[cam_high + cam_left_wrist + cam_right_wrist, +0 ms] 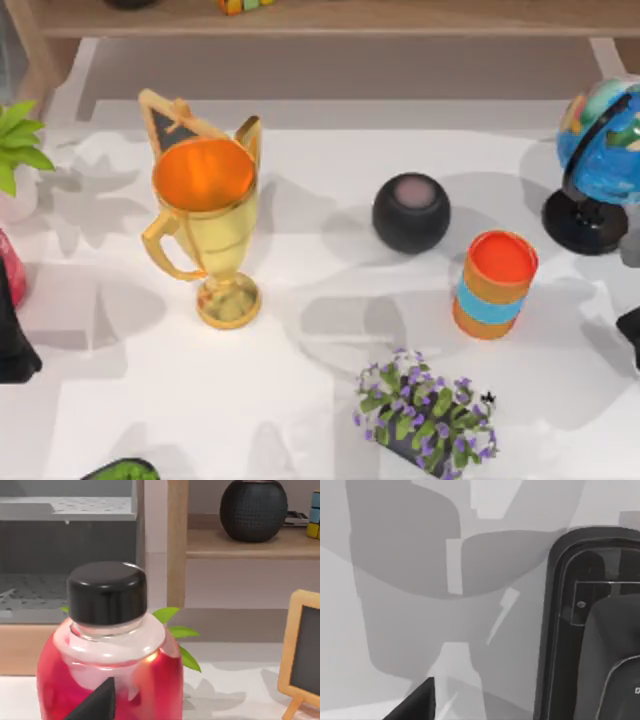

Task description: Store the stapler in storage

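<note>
A black stapler (592, 630) with a rounded outline lies on the white table, close in front of my right wrist camera. My right arm (631, 335) shows as a dark shape at the table's right edge. At the left edge sits my left arm (14, 345), right in front of a red bottle with a black cap (106, 645). A wooden shelf unit (320, 20) runs along the back of the table. One of its boards (250, 544) carries a black round object.
On the table stand a gold trophy (207, 230), a small chalkboard (175, 125), a black speaker ball (411, 212), an orange and blue can (494, 284), a globe (600, 160), purple flowers (425, 415) and a green plant (18, 140). A grey cabinet (65, 540) stands beside the shelf.
</note>
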Available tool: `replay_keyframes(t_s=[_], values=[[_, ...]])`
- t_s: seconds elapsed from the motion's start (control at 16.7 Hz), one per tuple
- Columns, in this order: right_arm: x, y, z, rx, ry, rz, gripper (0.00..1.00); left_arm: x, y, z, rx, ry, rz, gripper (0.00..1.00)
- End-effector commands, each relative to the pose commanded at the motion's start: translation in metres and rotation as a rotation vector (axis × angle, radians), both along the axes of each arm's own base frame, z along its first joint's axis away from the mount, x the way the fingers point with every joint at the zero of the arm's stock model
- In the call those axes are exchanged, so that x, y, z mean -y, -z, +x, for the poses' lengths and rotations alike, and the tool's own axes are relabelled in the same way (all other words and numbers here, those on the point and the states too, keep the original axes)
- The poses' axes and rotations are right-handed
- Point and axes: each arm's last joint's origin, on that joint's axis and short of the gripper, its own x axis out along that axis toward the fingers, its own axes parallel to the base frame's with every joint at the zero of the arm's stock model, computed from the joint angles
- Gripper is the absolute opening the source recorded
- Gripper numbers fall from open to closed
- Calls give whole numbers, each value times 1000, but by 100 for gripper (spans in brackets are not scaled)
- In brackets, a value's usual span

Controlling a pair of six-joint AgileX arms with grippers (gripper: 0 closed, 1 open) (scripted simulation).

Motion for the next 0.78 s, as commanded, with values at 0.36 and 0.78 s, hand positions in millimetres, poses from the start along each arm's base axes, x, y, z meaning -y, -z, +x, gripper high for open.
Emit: replay_keyframes(t_s=[0.36, 0.78], values=[[0, 0, 0, 0, 0, 0, 70, 0, 0, 0, 0, 0, 0, 100], [0, 0, 0, 0, 0, 0, 17, 0, 0, 0, 0, 0, 0, 100]])
